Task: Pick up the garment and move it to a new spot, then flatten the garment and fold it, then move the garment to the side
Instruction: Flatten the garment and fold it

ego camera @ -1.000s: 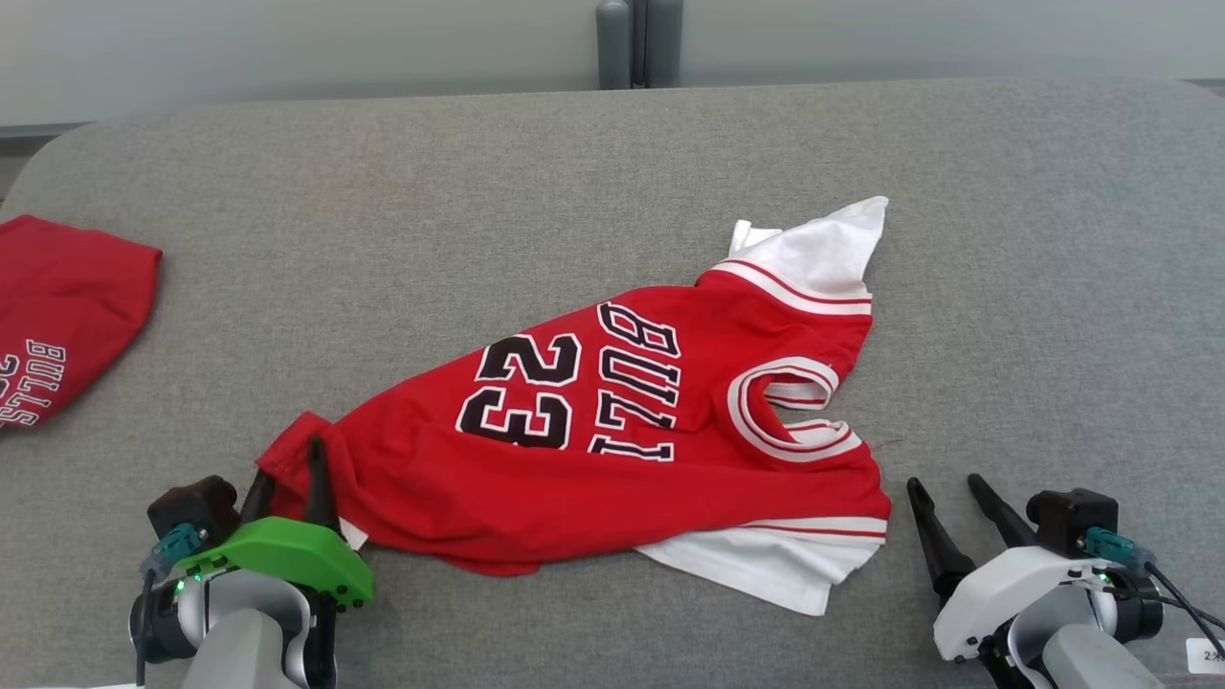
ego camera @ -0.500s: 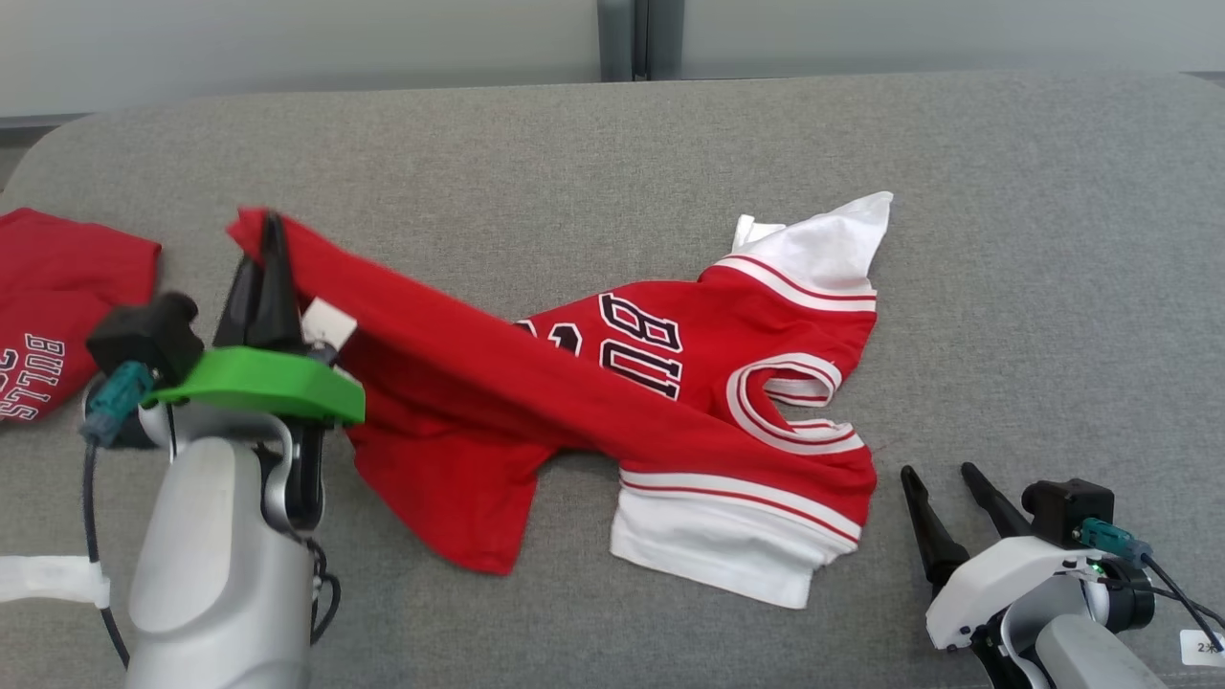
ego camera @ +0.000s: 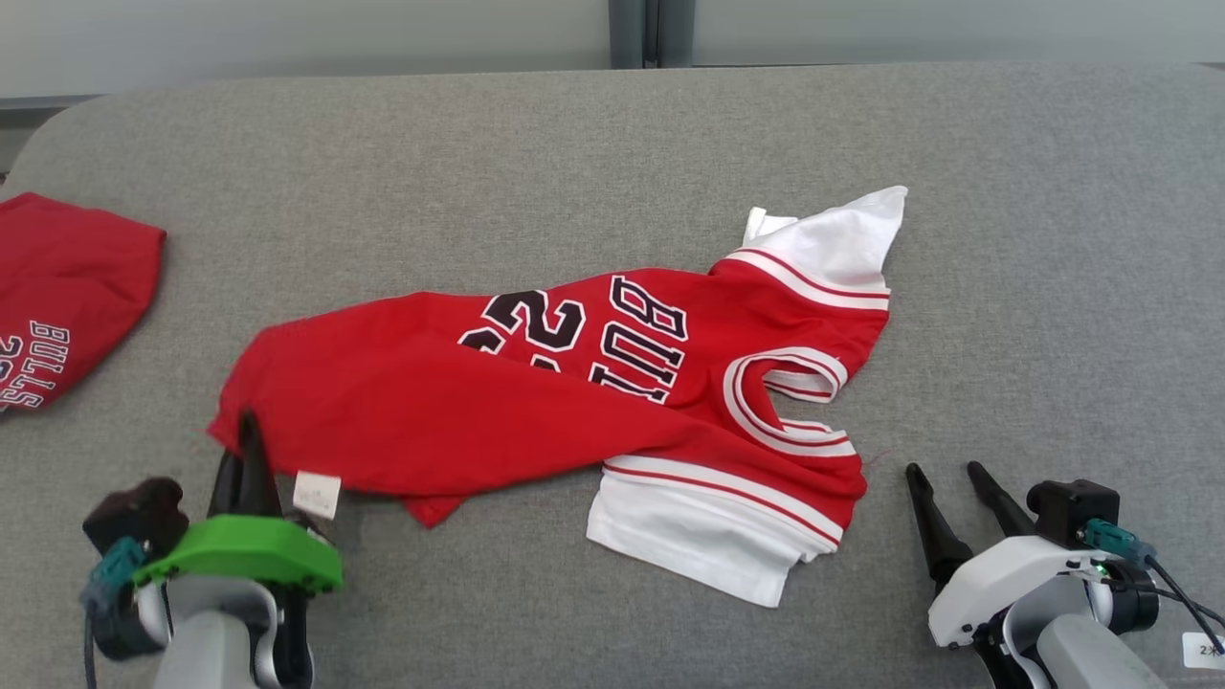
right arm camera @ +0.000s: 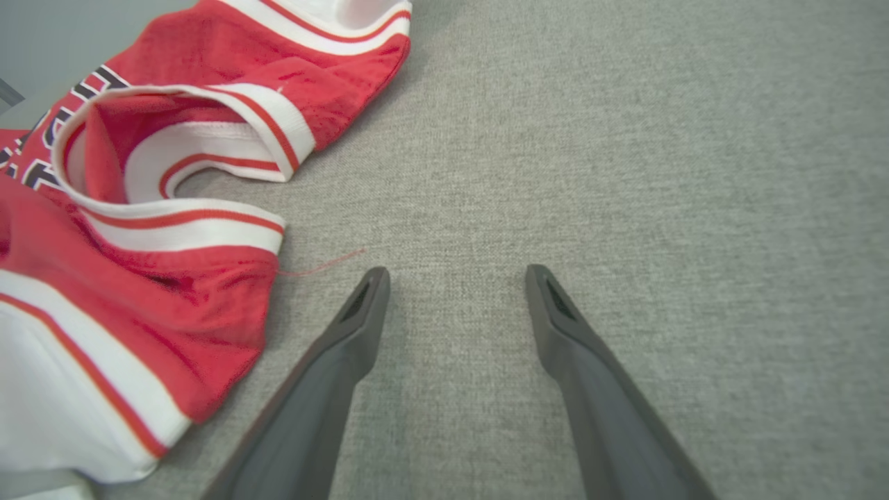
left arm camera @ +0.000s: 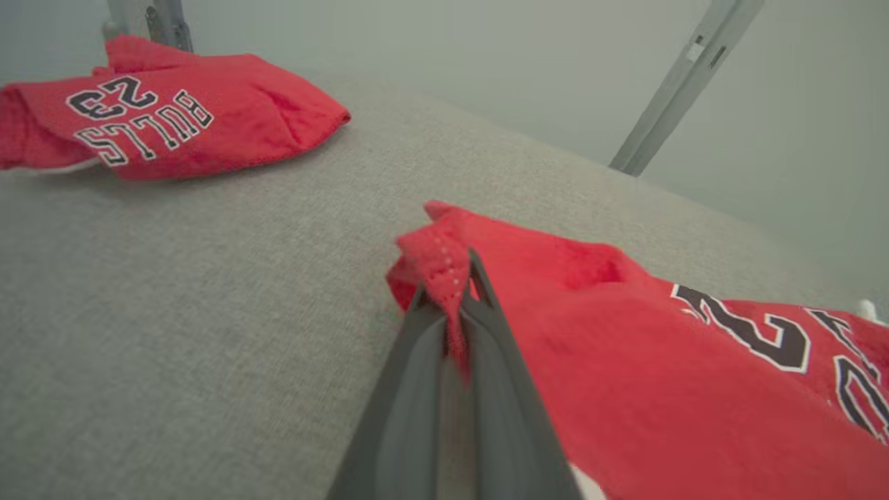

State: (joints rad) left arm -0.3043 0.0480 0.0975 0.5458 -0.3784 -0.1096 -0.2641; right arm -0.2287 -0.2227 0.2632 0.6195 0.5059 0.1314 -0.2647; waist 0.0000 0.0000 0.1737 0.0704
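The garment (ego camera: 536, 392) is a red jersey with white sleeves, black lettering and the number 23, lying crumpled across the middle of the grey surface. My left gripper (ego camera: 245, 433) is shut on the garment's red hem corner at the lower left; in the left wrist view the red hem (left arm camera: 444, 278) is pinched between the two dark fingers. Lower right, my right gripper (ego camera: 947, 474) stands open just right of the garment's white-trimmed shoulder (right arm camera: 173, 229), with bare grey fabric between its fingers (right arm camera: 361, 305).
A second red garment (ego camera: 67, 297) with the same lettering lies at the far left edge, also in the left wrist view (left arm camera: 160, 118). The grey padded surface (ego camera: 1053, 239) stretches bare to the right and back. A white tag (ego camera: 316, 493) hangs from the hem.
My left gripper shut on the hem corner, lifted it up and back, then came down toward the front left, stretching the garment's lower half leftward. The right gripper stayed put.
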